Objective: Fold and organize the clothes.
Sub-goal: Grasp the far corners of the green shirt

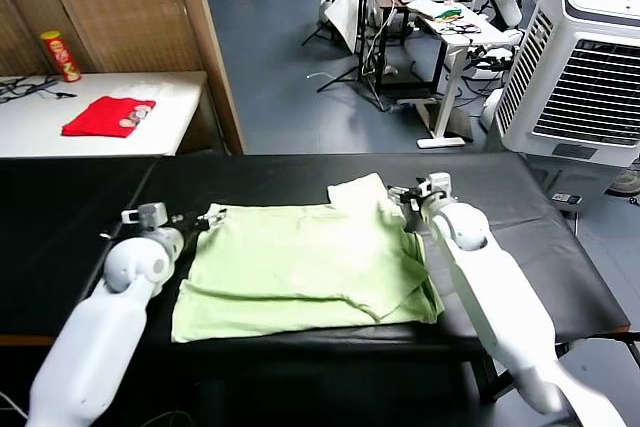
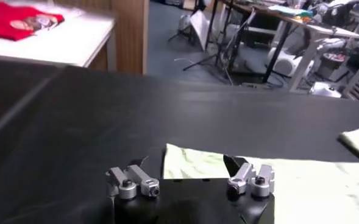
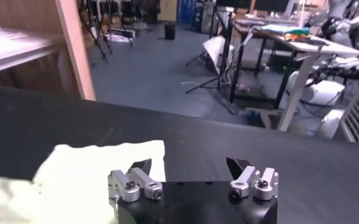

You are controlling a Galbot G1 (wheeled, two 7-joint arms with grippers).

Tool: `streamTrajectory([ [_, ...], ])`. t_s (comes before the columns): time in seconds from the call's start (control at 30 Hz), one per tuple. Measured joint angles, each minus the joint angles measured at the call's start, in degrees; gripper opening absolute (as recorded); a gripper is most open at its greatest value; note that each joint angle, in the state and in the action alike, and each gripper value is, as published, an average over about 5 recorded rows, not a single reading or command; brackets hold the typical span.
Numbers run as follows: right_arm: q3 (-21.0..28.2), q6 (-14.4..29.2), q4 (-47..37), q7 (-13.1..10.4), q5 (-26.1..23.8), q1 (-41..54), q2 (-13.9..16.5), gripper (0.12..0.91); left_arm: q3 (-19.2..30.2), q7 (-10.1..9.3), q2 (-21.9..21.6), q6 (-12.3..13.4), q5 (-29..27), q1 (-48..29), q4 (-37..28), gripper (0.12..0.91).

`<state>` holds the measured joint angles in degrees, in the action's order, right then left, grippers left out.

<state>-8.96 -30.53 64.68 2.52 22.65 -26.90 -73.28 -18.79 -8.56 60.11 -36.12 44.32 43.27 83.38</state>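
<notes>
- T-shirt (image 1: 305,267) lies mid black surface (image 1: 80,207), partly folded w/ a layer over the body; final folds and tidying prob. left.
- Left end effector (image 1: 192,221) at its left top corner, right end effector (image 1: 403,197) at right sleeve; both jaws apart, holding nothing.
- Printed patch not visible; fold layers hard to read.

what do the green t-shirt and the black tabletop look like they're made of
Green T-shirt: thin, soft woven or knit cloth, likely cotton; matte, lying limp with creases and folded edges. Black tabletop: probably a smooth vinyl or rubber-like covering; it shows a faint sheen and a seam line.
</notes>
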Motion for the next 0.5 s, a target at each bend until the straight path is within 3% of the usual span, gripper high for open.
streamTrajectory([
  [0.23, -0.09, -0.54, -2.46, 0.89, 0.03, 0.55, -1.77, 0.773, 1.62, 1.83, 1.16, 1.33, -1.98, -3.58, -6.11, 0.796],
  [0.37, -0.47, -0.99, -3.03, 1.40, 0.13, 0.45, -2.14, 0.614, 2.09, 2.49, 1.23, 1.65, -2.57, -4.32, -7.89, 0.721],
  [0.5, -0.86, -0.94, -3.49, 1.91, 0.07, 0.15, -2.54, 0.405, 2.38, 3.13, 1.25, 1.95, -2.92, -4.53, -8.74, 0.530],
])
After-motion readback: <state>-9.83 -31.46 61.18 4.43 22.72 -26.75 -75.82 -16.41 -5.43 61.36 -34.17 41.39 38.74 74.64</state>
